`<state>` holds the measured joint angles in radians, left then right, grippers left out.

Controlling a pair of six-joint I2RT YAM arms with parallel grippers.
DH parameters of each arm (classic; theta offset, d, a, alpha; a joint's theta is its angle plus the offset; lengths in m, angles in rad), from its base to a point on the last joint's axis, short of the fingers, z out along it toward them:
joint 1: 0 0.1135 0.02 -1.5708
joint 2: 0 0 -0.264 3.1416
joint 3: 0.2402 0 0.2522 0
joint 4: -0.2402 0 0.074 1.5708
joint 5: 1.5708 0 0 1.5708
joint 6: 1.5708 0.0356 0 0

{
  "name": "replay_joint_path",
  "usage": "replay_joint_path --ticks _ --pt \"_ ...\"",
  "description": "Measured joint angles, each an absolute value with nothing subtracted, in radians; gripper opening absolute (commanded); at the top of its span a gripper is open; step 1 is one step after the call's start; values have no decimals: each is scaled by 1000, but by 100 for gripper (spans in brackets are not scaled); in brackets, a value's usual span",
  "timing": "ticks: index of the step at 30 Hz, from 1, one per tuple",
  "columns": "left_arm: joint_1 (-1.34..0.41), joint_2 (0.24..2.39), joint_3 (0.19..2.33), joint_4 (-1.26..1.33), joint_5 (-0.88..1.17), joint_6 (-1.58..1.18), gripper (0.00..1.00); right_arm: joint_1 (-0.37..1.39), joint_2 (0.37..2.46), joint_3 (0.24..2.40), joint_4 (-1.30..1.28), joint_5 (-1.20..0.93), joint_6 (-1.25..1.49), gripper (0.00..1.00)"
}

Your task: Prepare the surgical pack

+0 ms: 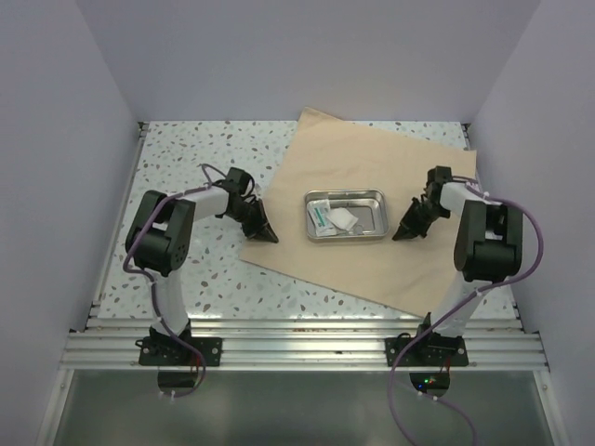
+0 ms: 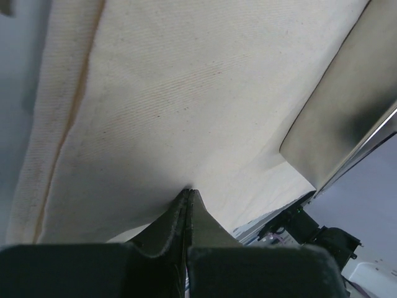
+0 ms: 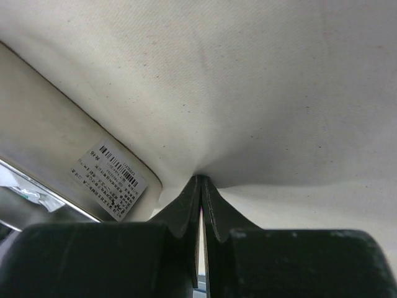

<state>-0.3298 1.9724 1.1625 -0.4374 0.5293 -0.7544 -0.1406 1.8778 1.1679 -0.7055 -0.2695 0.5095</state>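
The tan wrap sheet of the surgical pack lies flat and skewed on the speckled table. On its middle stands the shiny metal tray, with white gauze and a small teal-printed packet inside. My left gripper is at the sheet's left edge. In the left wrist view it is shut, its tips pinching the sheet, and the tray lies to the right. My right gripper is just right of the tray. Close up it is shut on a puckered fold of the sheet, beside the tray's barcode label.
White walls close in the table on the left, back and right. An aluminium rail carrying both arm bases runs along the near edge. The sheet's far corner reaches the back wall and its near right corner comes close to the rail.
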Motion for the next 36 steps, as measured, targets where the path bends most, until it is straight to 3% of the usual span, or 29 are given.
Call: replay_joint_path --ticks 13,20,22,23,24,25,26,27,31,36 --pt "-9 2010 1275 -662 466 -630 0 264 1841 1077 -565 -385 682 7" --pt "145 2067 1412 -780 388 -538 0 297 1844 1127 -658 -390 665 13" --pt "147 2070 1439 -793 347 -505 14 274 1838 1157 -683 -377 638 30" --pt "147 2067 1442 -793 334 -485 37 258 1833 1169 -696 -374 620 37" --pt "147 2061 1441 -788 346 -477 44 241 1829 1184 -710 -371 599 44" --pt "146 2049 1435 -778 352 -459 47 228 1828 1201 -723 -365 579 58" --pt "145 2028 1418 -760 361 -447 53 215 1829 1224 -738 -361 555 62" --pt "145 2003 1393 -742 366 -435 55 206 1833 1249 -751 -362 533 66" --pt "150 1904 1291 -687 446 -415 62 216 1869 1362 -767 -402 482 99" --pt "130 1886 1294 -626 546 -389 61 298 1910 1450 -753 -424 487 99"
